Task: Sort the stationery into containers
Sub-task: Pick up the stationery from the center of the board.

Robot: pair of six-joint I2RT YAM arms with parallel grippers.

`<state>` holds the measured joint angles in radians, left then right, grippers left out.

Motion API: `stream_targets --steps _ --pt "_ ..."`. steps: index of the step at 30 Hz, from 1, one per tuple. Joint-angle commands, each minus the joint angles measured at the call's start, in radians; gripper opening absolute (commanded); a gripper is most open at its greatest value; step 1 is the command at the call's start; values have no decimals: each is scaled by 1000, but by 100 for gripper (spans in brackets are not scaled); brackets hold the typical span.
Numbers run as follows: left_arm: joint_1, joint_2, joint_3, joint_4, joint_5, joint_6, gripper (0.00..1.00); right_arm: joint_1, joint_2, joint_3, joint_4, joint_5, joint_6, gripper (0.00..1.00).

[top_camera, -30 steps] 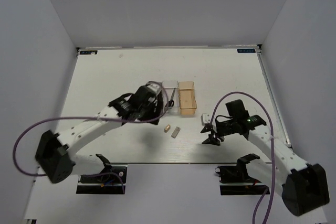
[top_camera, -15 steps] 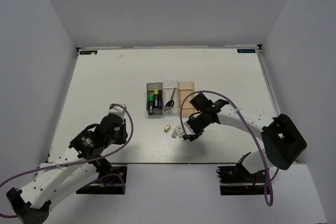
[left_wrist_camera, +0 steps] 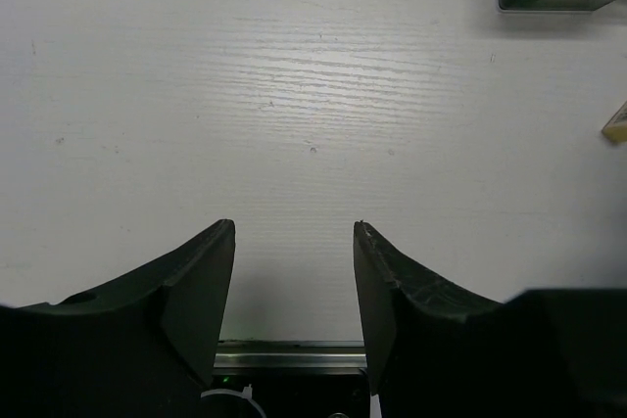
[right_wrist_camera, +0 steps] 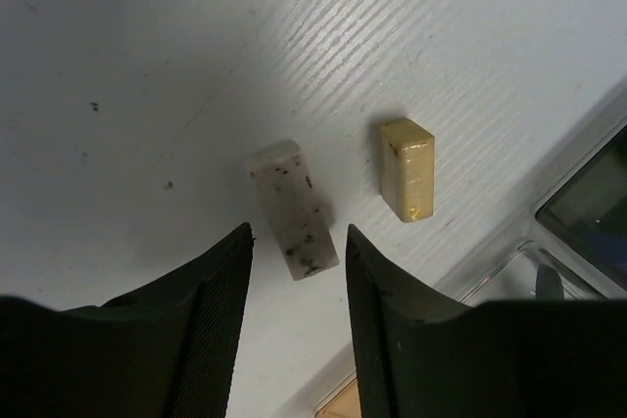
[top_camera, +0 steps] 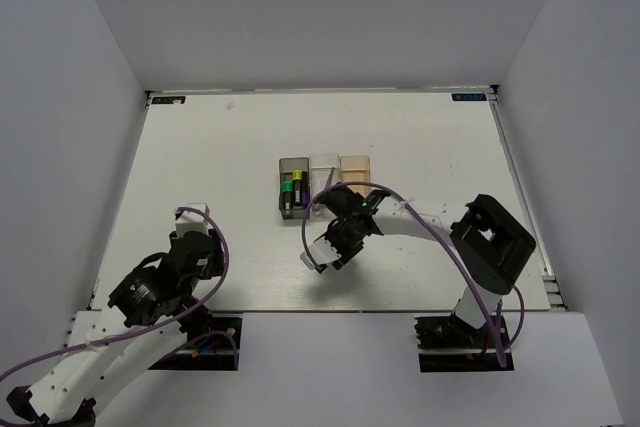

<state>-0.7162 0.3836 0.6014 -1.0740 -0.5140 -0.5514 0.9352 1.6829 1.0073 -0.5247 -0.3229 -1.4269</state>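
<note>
Right gripper point(right_wrist_camera: 298, 238) hangs low over the table point(right_wrist_camera: 147, 95). Its fingers are parted a little wider than the grey block point(right_wrist_camera: 294, 208), whose near end lies between them; I see no contact. The tan block point(right_wrist_camera: 408, 169) lies just beside it, not touching. Left gripper point(left_wrist_camera: 294, 232) is spread wide over bare table and holds nothing. Markers point(top_camera: 294, 190) lie in the dark grey bin point(top_camera: 283, 182). The clear bin point(top_camera: 323, 162) and orange bin point(top_camera: 355, 162) stand alongside to its right.
</note>
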Motion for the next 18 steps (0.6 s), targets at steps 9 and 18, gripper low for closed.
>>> stream_targets --steps 9,18 --pt "4 28 17 -6 2 -2 63 21 147 132 -182 -5 -105 43" --pt "3 20 6 17 28 14 63 27 238 232 -548 -110 -178 15"
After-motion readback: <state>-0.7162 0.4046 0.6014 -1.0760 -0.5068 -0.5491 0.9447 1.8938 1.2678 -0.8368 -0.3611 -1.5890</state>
